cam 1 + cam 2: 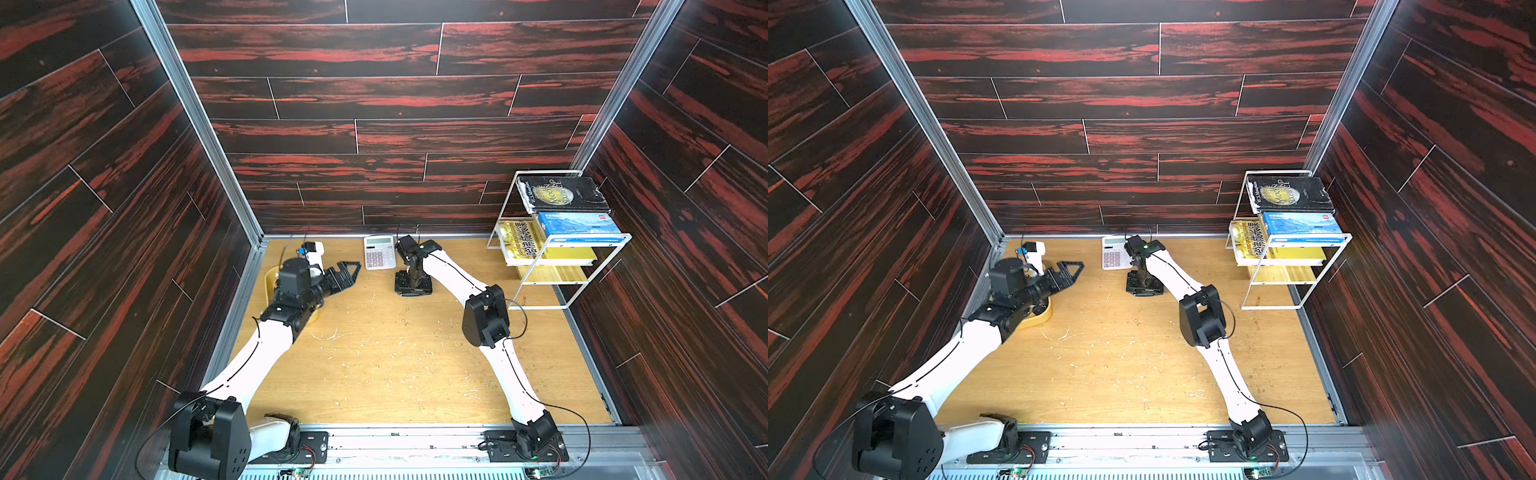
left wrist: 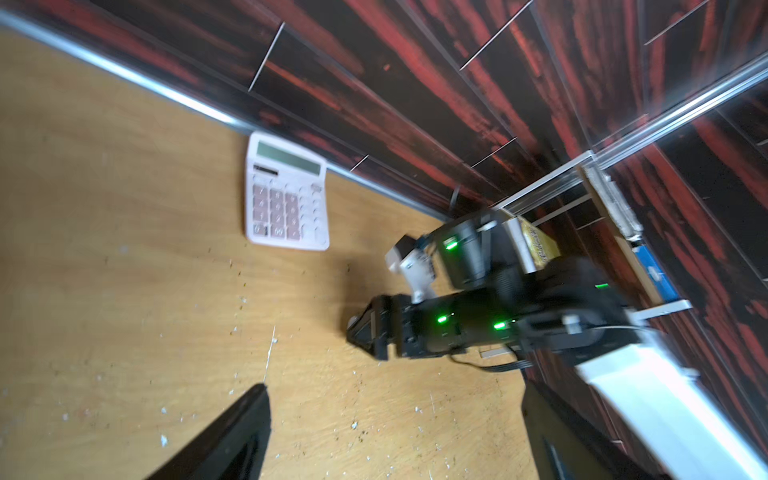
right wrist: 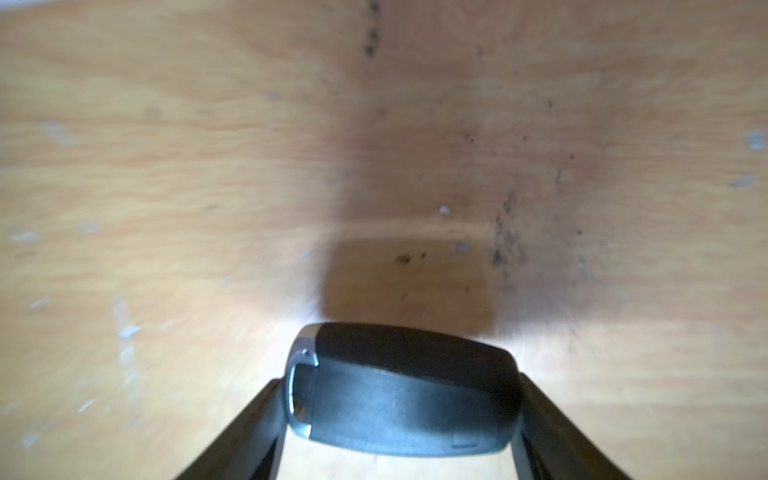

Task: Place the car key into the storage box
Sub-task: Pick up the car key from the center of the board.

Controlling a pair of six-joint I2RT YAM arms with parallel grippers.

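The car key (image 3: 403, 390), a black fob with a silver end, sits lengthwise between the two fingers of my right gripper (image 3: 401, 388), which is shut on its ends. That gripper (image 1: 412, 286) (image 1: 1143, 286) points down at the wooden table, just in front of the calculator. The key is close over the table, and I cannot tell whether it touches. The storage box (image 1: 270, 278) (image 1: 1043, 318), a yellow tray, lies at the far left, mostly hidden under my left arm. My left gripper (image 1: 349, 270) (image 1: 1071, 270) (image 2: 395, 415) hangs open and empty to the right of the box.
A white calculator (image 1: 379, 252) (image 1: 1112, 253) (image 2: 286, 195) lies against the back wall. A white wire book rack (image 1: 557, 282) with several books stands in the far right corner. Dark wall panels enclose the table on three sides. Small crumbs dot the wood.
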